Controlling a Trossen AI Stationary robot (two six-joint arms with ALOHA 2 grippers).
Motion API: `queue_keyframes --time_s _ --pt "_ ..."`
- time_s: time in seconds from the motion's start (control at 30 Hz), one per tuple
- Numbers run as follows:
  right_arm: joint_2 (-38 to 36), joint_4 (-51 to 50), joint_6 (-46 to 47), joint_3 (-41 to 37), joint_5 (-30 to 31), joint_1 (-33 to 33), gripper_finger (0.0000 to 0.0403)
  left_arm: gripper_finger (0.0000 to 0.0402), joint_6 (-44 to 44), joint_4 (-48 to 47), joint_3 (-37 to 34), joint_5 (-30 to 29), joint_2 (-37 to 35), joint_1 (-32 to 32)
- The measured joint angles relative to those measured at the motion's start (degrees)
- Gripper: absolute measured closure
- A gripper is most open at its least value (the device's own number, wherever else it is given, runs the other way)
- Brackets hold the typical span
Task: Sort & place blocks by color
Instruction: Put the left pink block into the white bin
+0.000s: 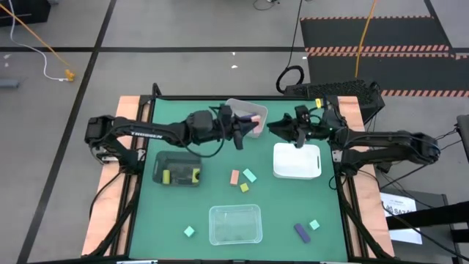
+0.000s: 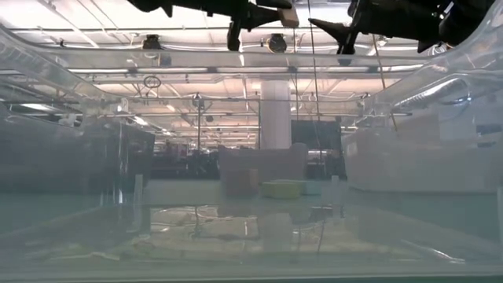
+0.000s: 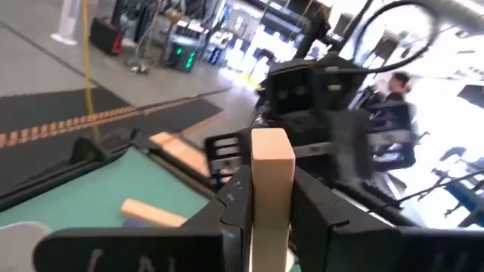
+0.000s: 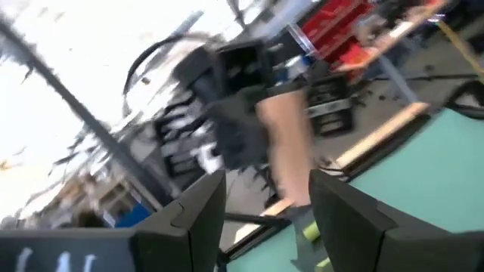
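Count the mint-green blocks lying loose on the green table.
3: one mint-green block mid-table beside the salmon block, another left of the clear tray, a third near the purple block. Trays may hide more.

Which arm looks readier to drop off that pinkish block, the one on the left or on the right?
Probably the left. Its gripper is shut on the salmon-pink block and hangs beside the clear tray at the table's far edge. The right gripper holds nothing, jaws apart, near the white tray.

Overhead looking straight down, table-level facing outward, 2 wrist close-ups.
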Motion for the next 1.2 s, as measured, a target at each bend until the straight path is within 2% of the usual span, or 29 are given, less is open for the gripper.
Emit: queue_keyframes --time_s 0.1,0.3,0.53,0.8,1.03,1.2 --pt "1.01 1.00 -3.61 0.00 -1.65 1.20 0.0222 0.0342 -0.42 -1.75 0.30 2.17 -0.13 0.82" --pt "3.27 0.95 -5.36 0.00 0.32 2.39 0.0222 0.0342 -4.22 -1.49 0.61 6.46 -0.30 1.01" --pt "6.66 5.29 -12.25 0.00 1.03 2.86 0.0222 0.0342 -6.01 -1.52 0.61 6.65 -0.29 -0.08" --pt "12.29 12.41 -11.91 1.43 2.05 3.25 0.0225 0.0342 -6.08 -1.46 0.61 6.58 -0.29 -0.64" --pt "17.99 12.02 -13.30 6.66 1.54 5.24 0.0270 0.0342 -5.77 -2.42 0.59 6.37 -0.35 -0.68" --pt "18.09 10.46 -11.97 7.19 1.63 5.26 0.0349 0.0339 -5.35 -2.90 0.57 5.74 -0.42 -0.52"
